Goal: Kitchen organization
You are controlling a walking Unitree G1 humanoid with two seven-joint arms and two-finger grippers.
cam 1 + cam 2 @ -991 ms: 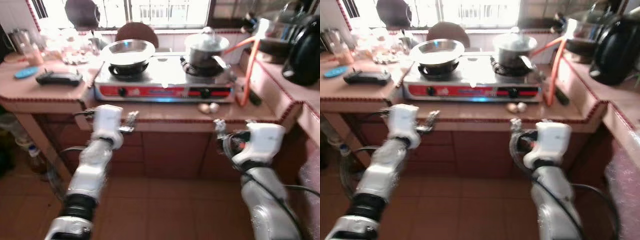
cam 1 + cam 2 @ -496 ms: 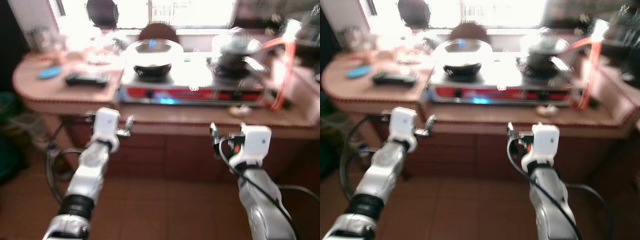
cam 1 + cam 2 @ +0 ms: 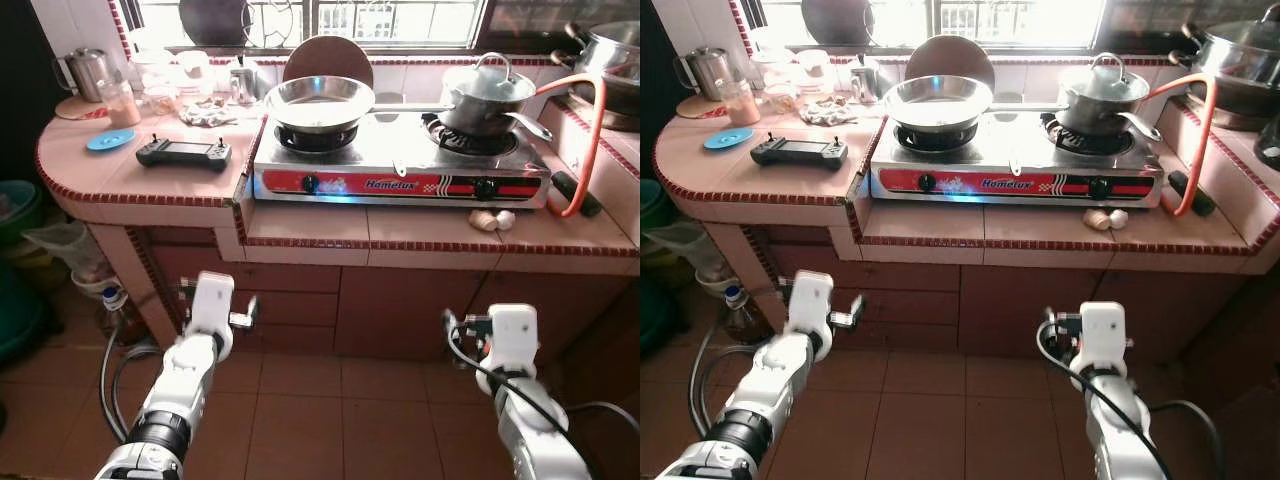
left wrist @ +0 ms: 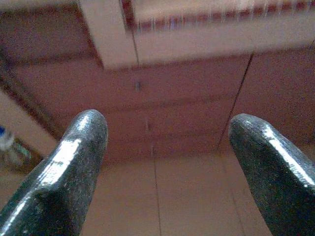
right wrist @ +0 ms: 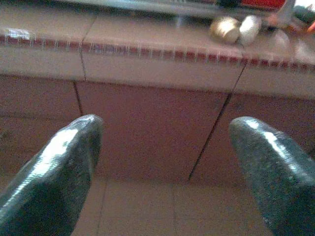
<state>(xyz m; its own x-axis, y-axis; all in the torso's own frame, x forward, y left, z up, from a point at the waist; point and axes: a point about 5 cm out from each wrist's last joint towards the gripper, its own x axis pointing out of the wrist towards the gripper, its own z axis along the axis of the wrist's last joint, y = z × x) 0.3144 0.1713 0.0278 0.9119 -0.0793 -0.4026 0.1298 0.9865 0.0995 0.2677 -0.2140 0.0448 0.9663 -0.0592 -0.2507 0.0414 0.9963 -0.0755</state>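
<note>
From the left eye view, a tiled table (image 3: 150, 190) runs across the scene, its front edge lined with dark red trim and its left end rounded off near a green bin (image 3: 12, 200). Below the edge lies open tiled floor (image 3: 330, 410), and both arms hang low in that room, well apart from each other and from the table front. A two-burner stove (image 3: 400, 180) sits on the table; a shiny empty pan (image 3: 318, 100) rests on its left burner and a lidded pot (image 3: 487, 95) on its right. Two garlic bulbs (image 3: 490, 219) lie just in front of the stove's right end, close to the table edge, near an orange hose (image 3: 585, 140) that curves down to the table. Left of the stove sit a black controller (image 3: 184, 152), a blue lid (image 3: 110, 139) and a metal kettle (image 3: 85, 72) in the far corner. From the right eye view, the same layout shows, with a bottle (image 3: 737, 310) on the floor under the table's left end. In the left wrist view, the left claw (image 4: 167, 147) is spread wide with nothing between its fingers, aimed at the table's red front face and the floor below. In the right wrist view, the right claw (image 5: 165, 152) is likewise wide apart and empty, facing the table front, with the garlic above at the edge.
</note>
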